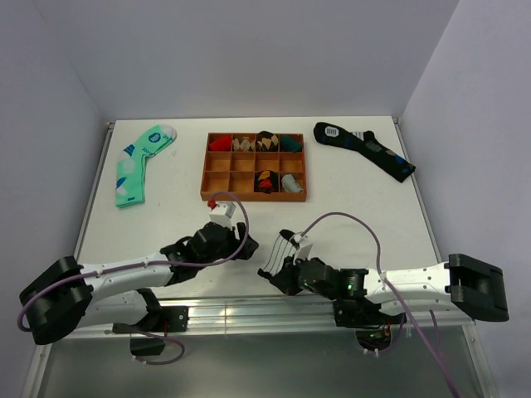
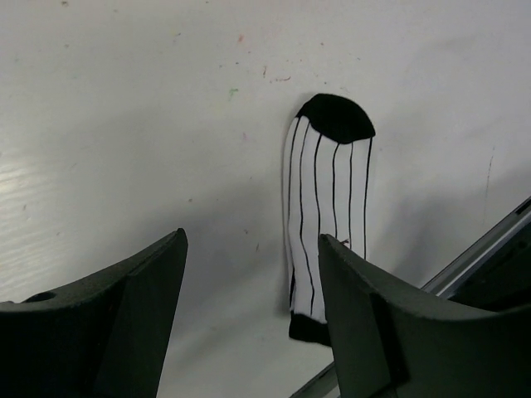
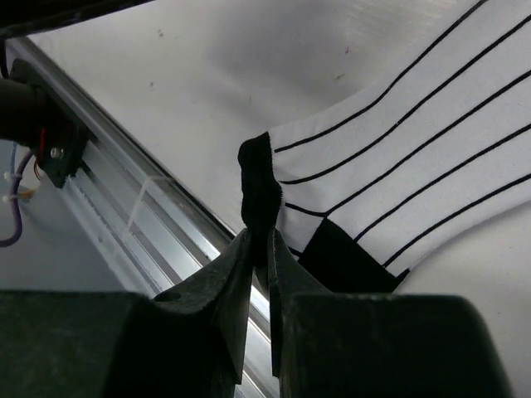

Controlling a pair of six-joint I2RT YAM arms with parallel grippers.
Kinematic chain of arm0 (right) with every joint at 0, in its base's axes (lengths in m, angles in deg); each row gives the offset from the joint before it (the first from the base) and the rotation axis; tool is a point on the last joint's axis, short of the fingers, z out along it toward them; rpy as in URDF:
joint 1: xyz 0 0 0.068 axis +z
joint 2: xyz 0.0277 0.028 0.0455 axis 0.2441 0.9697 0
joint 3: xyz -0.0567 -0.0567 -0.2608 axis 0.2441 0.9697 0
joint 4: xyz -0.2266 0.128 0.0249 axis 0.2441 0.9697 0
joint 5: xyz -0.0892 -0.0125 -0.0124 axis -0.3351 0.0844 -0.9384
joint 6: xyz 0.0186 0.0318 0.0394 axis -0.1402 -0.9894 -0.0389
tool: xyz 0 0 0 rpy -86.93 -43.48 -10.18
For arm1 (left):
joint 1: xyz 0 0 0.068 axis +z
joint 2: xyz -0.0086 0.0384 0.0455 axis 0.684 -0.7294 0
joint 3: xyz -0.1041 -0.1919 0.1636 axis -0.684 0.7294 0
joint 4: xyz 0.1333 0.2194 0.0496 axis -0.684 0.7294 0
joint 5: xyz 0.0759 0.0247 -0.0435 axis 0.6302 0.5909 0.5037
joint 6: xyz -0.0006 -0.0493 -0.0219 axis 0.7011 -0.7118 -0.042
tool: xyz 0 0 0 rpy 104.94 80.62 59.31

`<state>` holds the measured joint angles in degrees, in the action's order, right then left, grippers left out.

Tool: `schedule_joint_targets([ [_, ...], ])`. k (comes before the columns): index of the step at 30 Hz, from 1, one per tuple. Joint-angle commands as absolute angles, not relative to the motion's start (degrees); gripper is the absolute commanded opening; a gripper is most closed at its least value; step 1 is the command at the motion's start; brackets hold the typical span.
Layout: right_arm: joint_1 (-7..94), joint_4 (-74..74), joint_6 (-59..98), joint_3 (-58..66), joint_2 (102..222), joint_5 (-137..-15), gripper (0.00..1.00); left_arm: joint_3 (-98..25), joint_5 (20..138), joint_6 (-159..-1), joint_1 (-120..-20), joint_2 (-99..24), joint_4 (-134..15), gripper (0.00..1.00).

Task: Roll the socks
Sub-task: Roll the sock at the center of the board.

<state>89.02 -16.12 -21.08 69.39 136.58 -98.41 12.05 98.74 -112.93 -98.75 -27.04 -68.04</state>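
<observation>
The white sock point(image 1: 284, 249) with thin black stripes lies near the table's front edge, between the two grippers. In the left wrist view the sock point(image 2: 328, 215) lies lengthwise, black toe far, black cuff near. My left gripper point(image 2: 253, 240) is open and empty just left of it; its right finger point(image 2: 390, 323) covers part of the cuff end. It also shows in the top view point(image 1: 239, 247). My right gripper point(image 3: 260, 236) is shut on the sock's black cuff point(image 3: 260, 195), with the striped body point(image 3: 415, 149) spreading to the right. It shows in the top view point(image 1: 270, 272).
A wooden divided tray point(image 1: 215, 170) with several rolled socks stands at the back centre. A mint green sock point(image 1: 137, 162) lies at the back left, a long black sock point(image 1: 365, 148) at the back right. An aluminium rail point(image 1: 249, 311) runs along the near edge.
</observation>
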Motion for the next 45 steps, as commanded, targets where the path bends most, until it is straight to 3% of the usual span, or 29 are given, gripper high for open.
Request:
schedule_joint_targets([
  [1,88.66,-14.41,-20.11,68.12,135.69,-95.67,0.17,9.16,95.92,-109.49,-99.06,-31.40,-76.24,0.70],
  [14,88.75,-9.14,-23.27,66.80,138.68,-96.28,0.14,2.91,88.53,-105.89,-99.06,-47.14,-79.31,0.75],
  [24,88.66,-6.76,-23.98,66.89,136.49,-96.55,0.13,-6.49,89.93,-102.98,-98.88,-56.72,-77.39,0.75],
  [34,88.75,-6.94,-24.07,67.33,136.05,-96.20,0.11,-12.73,91.26,-102.02,-97.57,-63.67,-73.69,0.64],
  [44,88.75,-7.47,-23.89,67.42,136.40,-95.93,0.11,-11.77,89.94,-102.45,-96.69,-66.31,-74.83,0.38],
  [45,88.75,-7.47,-23.89,67.42,136.40,-95.93,0.11,-11.68,89.76,-102.54,-96.51,-66.66,-75.01,0.32],
])
